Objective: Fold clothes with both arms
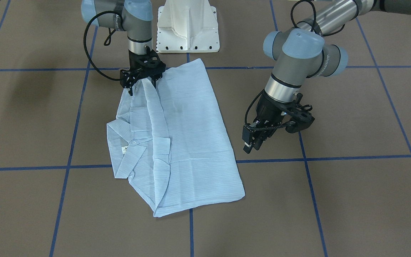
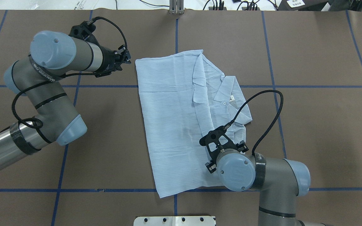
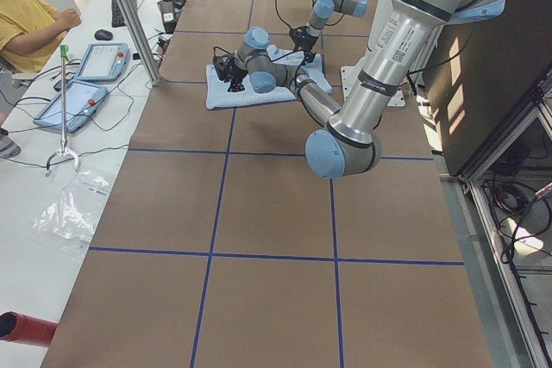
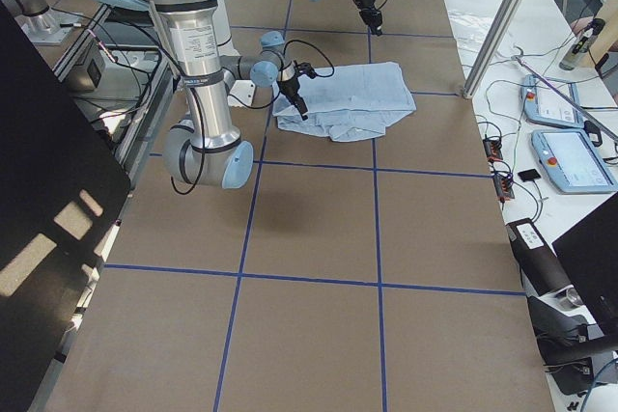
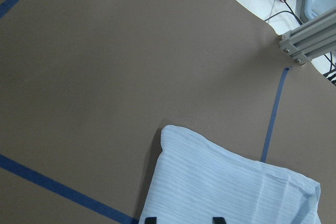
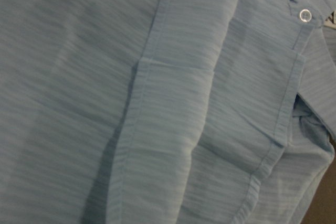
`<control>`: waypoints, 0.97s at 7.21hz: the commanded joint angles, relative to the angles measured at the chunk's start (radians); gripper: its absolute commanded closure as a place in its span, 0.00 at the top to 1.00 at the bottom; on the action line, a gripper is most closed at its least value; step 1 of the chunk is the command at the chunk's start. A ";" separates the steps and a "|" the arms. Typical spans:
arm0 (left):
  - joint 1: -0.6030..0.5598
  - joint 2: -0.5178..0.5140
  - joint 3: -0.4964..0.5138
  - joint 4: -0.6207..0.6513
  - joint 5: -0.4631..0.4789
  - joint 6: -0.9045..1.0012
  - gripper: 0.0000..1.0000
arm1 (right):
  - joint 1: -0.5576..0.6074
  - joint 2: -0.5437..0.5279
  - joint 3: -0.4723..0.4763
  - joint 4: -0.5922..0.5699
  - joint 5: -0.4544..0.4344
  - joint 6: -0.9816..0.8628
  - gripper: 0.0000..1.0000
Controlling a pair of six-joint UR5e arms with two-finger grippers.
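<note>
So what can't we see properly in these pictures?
Neck label writing: too small, front-facing view.
Right gripper fingers over the shirt: its own wrist covers it overhead; its wrist camera shows only cloth.
Person: cut off by the exterior left view's edge.

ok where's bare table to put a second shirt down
Bare table on the robot's right, beyond the shirt; also the far strip past the shirt. Crowded at the shirt: left claw by its far corner, right claw open just above it.
</note>
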 commanded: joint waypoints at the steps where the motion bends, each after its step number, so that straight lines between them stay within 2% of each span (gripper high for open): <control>1: -0.002 -0.001 -0.003 0.002 0.000 0.000 0.46 | 0.030 -0.099 0.036 0.006 0.002 -0.011 1.00; 3: -0.006 -0.001 -0.029 0.037 0.000 0.000 0.46 | 0.050 -0.243 0.124 0.016 0.005 -0.086 1.00; 4: -0.012 -0.001 -0.070 0.104 0.000 0.003 0.46 | 0.052 -0.262 0.162 0.019 0.011 -0.076 1.00; 6: -0.012 -0.002 -0.081 0.115 0.000 0.002 0.46 | 0.078 -0.278 0.144 0.020 0.013 -0.077 1.00; 7: -0.015 -0.002 -0.089 0.118 0.000 0.003 0.46 | 0.090 -0.346 0.147 0.048 0.013 -0.075 1.00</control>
